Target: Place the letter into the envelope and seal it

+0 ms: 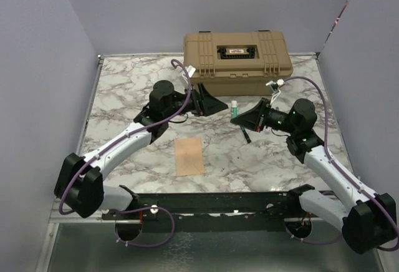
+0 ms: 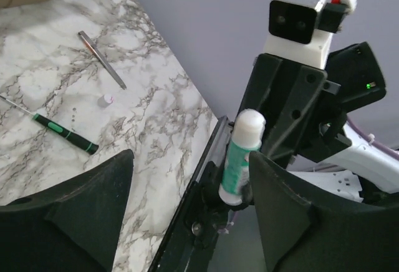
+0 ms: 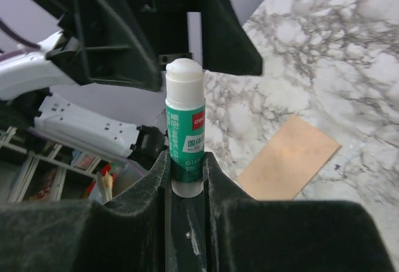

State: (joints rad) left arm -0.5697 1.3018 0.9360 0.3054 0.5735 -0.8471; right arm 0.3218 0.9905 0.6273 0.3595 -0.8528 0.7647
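envelope (image 1: pixel 189 155) lies flat on the counter (image 1: pixel 124 91), lower centre. above it the right hand (image 3: pixel 186 171) pinches a glue stick (image 3: pixel 185 138) upright; the left hand (image 2: pixel 190 188), spread, faces it closely. tan box (image 1: pixel 237 53) at top.

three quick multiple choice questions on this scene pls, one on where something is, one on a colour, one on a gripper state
1. Where is the tan paper?
A in a drawer
B flat on the marble table
C pinned to the wall

2. What colour is the cap of the glue stick?
A white
B red
C black

3. The right gripper is:
A open and empty
B shut on the glue stick
C shut on a sponge

Answers:
1 B, the top view shows it lying flat on the marble.
2 A, the cap is white above a green label.
3 B, both fingers press against the stick's sides.
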